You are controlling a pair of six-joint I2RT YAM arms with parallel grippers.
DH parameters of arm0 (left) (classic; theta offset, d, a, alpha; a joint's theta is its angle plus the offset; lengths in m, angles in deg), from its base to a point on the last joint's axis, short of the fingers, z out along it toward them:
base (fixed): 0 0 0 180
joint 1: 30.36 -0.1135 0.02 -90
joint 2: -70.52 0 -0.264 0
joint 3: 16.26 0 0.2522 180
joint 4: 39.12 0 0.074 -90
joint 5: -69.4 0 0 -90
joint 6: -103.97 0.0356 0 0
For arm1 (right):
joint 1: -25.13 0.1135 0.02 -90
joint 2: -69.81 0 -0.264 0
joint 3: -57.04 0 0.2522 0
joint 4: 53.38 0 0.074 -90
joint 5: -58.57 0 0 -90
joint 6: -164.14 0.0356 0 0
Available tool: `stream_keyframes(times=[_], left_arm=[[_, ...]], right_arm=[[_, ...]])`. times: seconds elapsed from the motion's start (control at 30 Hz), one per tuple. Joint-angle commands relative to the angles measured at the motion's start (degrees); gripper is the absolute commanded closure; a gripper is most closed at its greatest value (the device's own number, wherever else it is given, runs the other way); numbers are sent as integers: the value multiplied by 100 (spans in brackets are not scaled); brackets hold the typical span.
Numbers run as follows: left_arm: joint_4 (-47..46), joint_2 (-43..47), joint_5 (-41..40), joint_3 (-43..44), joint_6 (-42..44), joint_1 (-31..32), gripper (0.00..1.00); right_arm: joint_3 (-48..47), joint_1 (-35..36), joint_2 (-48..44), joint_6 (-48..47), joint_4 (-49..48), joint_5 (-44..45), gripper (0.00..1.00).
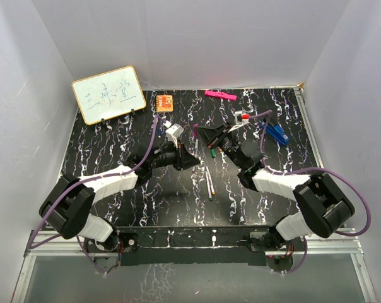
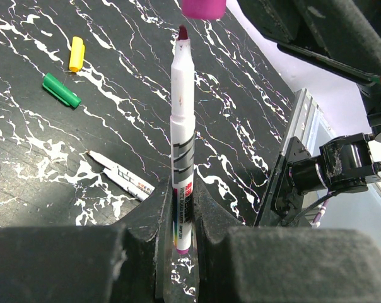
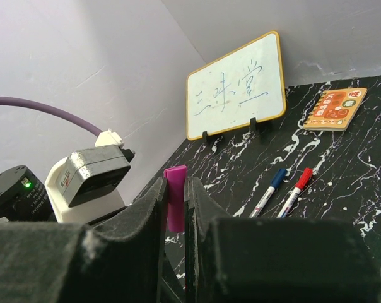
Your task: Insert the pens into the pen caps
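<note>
Your left gripper (image 2: pixel 181 205) is clamped on one slim white pen (image 2: pixel 182 107), upright, its dark purple felt tip just under the glossy purple cap (image 2: pixel 203 7), and your right gripper (image 3: pixel 176 211) pinches that stubby cap tight. Down on the black, white-veined bench (image 2: pixel 253 126) you've got two loose caps, one yellow cap (image 2: pixel 76 53) and one green cap (image 2: pixel 61 90), plus two bare white pens (image 2: pixel 121 177) lying flat. Two more lie side by side, a blue-capped pen (image 3: pixel 270 188) and a red-capped pen (image 3: pixel 296 186).

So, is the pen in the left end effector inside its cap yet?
Not in. The pen shows a bare dark tip, and the purple cap sits just above it with a small gap.
</note>
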Motion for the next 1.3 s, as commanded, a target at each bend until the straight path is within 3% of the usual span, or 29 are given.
stream_keyframes(times=[0.0, 0.43, 1.27], left_arm=[[-149, 174, 118, 126, 69, 27, 100], [92, 577, -37, -53, 156, 27, 100], [74, 364, -89, -115, 205, 27, 100]], right_arm=[[-112, 19, 7, -127, -217, 32, 100], [-197, 16, 54, -282, -196, 158, 100], [-281, 18, 40, -264, -120, 110, 100]])
